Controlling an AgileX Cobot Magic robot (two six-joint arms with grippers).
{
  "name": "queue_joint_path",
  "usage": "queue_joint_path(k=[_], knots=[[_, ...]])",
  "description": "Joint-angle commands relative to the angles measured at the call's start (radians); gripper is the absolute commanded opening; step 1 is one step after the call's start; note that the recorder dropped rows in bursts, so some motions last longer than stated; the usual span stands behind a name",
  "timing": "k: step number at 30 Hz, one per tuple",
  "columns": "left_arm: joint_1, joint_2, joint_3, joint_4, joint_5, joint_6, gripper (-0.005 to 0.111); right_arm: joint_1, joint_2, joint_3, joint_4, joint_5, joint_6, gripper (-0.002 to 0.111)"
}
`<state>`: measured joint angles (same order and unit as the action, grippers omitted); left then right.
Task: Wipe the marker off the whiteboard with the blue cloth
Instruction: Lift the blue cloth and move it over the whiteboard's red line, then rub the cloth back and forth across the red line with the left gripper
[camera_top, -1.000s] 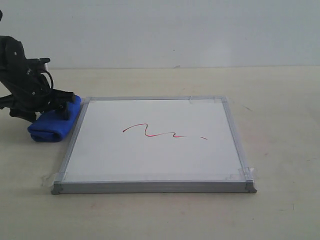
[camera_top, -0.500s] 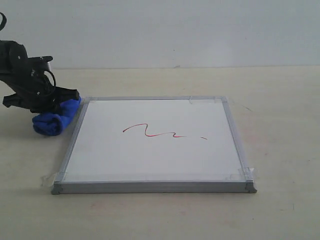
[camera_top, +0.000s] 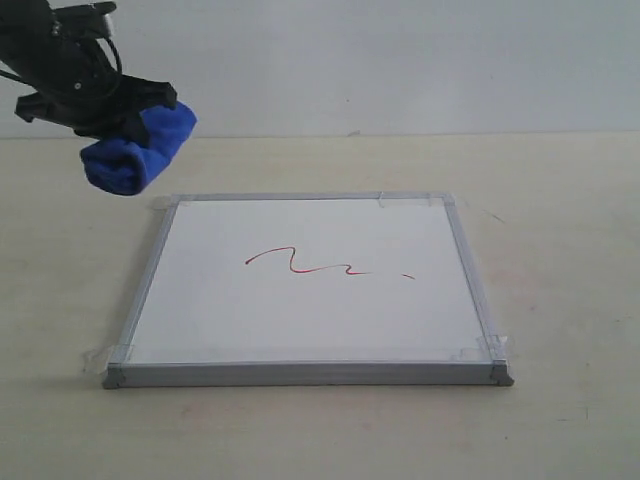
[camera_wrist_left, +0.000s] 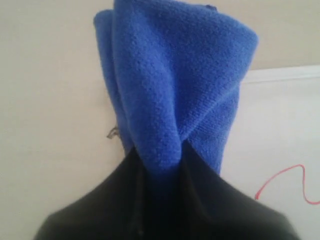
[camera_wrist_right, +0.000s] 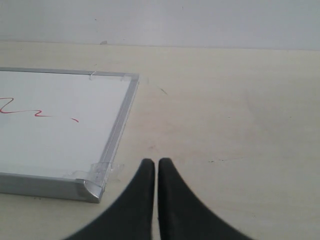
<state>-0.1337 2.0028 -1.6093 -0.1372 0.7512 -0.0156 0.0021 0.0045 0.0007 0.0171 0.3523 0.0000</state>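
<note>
The whiteboard (camera_top: 310, 285) lies flat on the table, grey-framed with taped corners. The marker (camera_top: 300, 262), a thin red wavy line with a short dash (camera_top: 407, 276), crosses its middle. My left gripper (camera_top: 128, 112) hangs in the air beyond the board's far left corner, shut on the blue cloth (camera_top: 140, 150), which droops below it. In the left wrist view the blue cloth (camera_wrist_left: 170, 90) fills the centre, pinched between the black fingers (camera_wrist_left: 210, 200); the board (camera_wrist_left: 280, 130) and a bit of red line (camera_wrist_left: 285, 180) show beside it. My right gripper (camera_wrist_right: 156, 165) is shut and holds nothing, off the board's near right corner (camera_wrist_right: 95, 182).
The beige table (camera_top: 560, 220) stretches all round the board, and a pale wall (camera_top: 400, 60) stands behind it. Clear tape (camera_top: 492, 348) sticks out at the board's corners.
My left gripper has lifted the blue cloth off the table beside the board's left edge and carried it up and slightly right. The board and red line are unchanged.
</note>
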Motion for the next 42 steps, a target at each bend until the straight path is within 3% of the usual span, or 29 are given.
queue_joint_path(k=[1,6,12,19,25,28,37,40,42], knots=[[-0.061,0.043,-0.002,-0.016,-0.017,0.047,0.004,-0.002,-0.004,-0.001,-0.002,-0.009,0.0,0.0],[-0.088,0.11,-0.002,-0.052,-0.073,0.043,0.004,-0.002,-0.004,-0.001,-0.002,-0.009,0.0,0.0],[-0.1,0.19,-0.002,-0.178,-0.047,0.061,0.004,-0.002,-0.004,-0.001,-0.002,-0.009,0.0,0.0],[-0.227,0.247,-0.002,-0.207,-0.048,0.072,0.004,-0.002,-0.004,-0.001,-0.002,-0.009,0.0,0.0],[-0.344,0.26,-0.002,-0.153,-0.134,0.006,0.004,-0.002,-0.004,-0.001,-0.002,-0.005,0.0,0.0],[-0.324,0.26,-0.002,-0.11,-0.098,-0.038,0.004,-0.002,-0.004,-0.001,-0.002,-0.005,0.0,0.0],[-0.091,0.26,0.015,-0.021,0.135,-0.037,0.004,-0.002,-0.004,-0.001,-0.002,-0.005,0.0,0.0],[-0.093,0.253,0.016,-0.008,0.169,-0.04,0.004,-0.002,-0.004,-0.001,-0.002,-0.005,0.0,0.0],[-0.133,0.253,0.016,-0.011,0.15,-0.04,0.004,-0.002,-0.004,-0.001,-0.002,-0.005,0.0,0.0]])
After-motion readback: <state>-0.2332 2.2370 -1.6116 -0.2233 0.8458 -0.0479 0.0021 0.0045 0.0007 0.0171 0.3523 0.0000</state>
